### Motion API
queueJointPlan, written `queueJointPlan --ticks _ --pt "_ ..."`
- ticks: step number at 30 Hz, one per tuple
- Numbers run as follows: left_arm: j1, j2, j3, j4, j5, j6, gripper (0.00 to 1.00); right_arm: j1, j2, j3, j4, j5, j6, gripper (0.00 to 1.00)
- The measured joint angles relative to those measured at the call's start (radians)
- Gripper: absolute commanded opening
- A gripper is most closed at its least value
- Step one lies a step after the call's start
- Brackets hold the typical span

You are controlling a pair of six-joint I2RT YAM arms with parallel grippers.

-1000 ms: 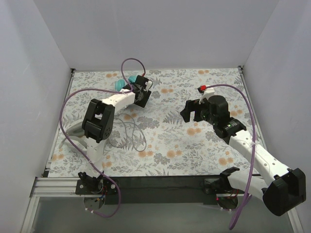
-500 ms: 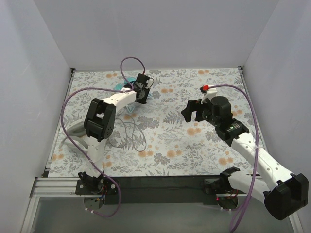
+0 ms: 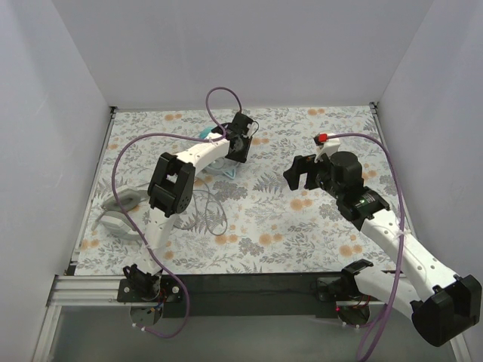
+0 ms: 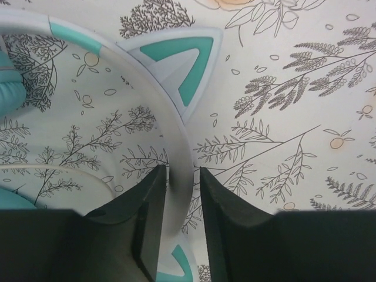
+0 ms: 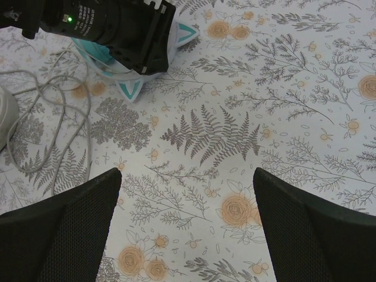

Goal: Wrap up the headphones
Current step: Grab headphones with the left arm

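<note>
The teal headphones (image 3: 219, 167) lie at the back middle of the table. My left gripper (image 3: 240, 140) is closing on their pale headband (image 4: 175, 141), between two teal cat ears (image 4: 179, 61); a teal ear cup (image 4: 10, 76) shows at the left edge. From the right wrist view the left gripper (image 5: 111, 26) covers most of them, and two cat ears stick out. The white-grey headphones (image 3: 115, 223) lie at the left, their thin grey cable (image 3: 205, 213) loose beside them. My right gripper (image 3: 299, 173) is open and empty above the table's middle right (image 5: 187, 173).
Purple robot cables (image 3: 128, 143) (image 3: 392, 181) arc over the left side and along the right arm. The grey cable loops (image 5: 56, 126) spread over the floral tablecloth (image 5: 235, 135) to the left of my right gripper. White walls enclose the table on three sides.
My left gripper has moved to the right and a little towards the middle, dragging the teal headphones by the headband. My right gripper has shifted slightly.
</note>
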Motion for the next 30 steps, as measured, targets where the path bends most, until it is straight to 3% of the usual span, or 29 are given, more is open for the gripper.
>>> queueJointPlan --ticks 13,14,16,17,24,30 --pt "-0.027 0.014 -0.013 -0.031 -0.07 0.015 0.31 0.0 -0.016 -0.018 -0.001 0.007 0.014 0.98" --pt "-0.032 0.018 -0.009 -0.032 -0.079 0.017 0.27 0.0 -0.016 -0.018 -0.001 0.01 0.014 0.98" --pt "-0.037 0.029 0.007 -0.033 -0.082 0.019 0.04 0.0 -0.018 -0.018 -0.002 0.013 0.014 0.98" --pt "-0.038 0.036 0.018 -0.031 -0.082 0.021 0.0 0.0 -0.02 -0.018 -0.001 0.014 0.014 0.98" --pt "-0.039 0.097 0.183 -0.12 -0.019 -0.017 0.0 0.0 -0.025 -0.018 -0.002 0.021 0.014 0.98" --pt "-0.038 0.075 0.427 -0.169 0.14 -0.13 0.0 0.0 -0.025 -0.018 -0.002 0.045 0.014 0.98"
